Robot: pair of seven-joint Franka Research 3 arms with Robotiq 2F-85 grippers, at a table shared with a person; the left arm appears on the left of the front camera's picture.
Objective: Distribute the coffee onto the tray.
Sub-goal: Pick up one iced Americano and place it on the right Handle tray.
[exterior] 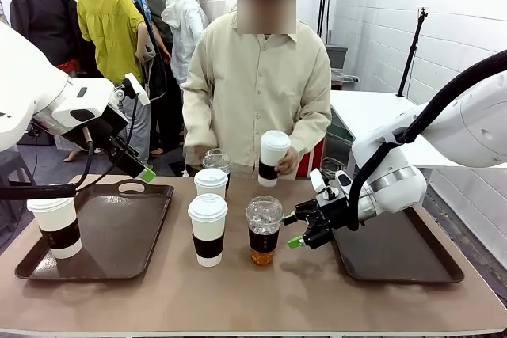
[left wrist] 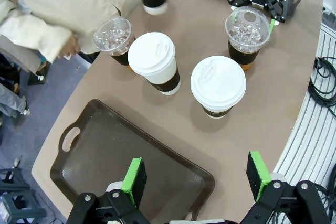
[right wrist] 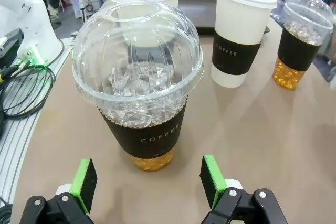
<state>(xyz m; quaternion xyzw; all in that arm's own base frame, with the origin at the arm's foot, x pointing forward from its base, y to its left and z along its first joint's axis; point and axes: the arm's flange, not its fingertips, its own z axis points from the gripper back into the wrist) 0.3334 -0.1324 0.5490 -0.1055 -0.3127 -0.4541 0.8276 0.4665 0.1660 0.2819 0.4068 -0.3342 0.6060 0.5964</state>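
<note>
The right tool (right wrist: 148, 181) is facing the nearest clear dome-lidded cup (right wrist: 139, 87) with its pads spread wide and empty. The cup is standing upright near the middle of the brown worktop (right wrist: 273, 145), just ahead, on the line between the pads. Its long axis is running vertical, so a level side grasp at the sleeve seems fitting. The right tray (exterior: 396, 255) is lying bare by the right edge, just behind that tool. The left tool (left wrist: 197, 179), also spread and empty, is hovering over the left tray (left wrist: 105, 150), farther from this cup. A person's hand (exterior: 289, 160) is holding a paper cup (exterior: 272, 156) at the far edge.
</note>
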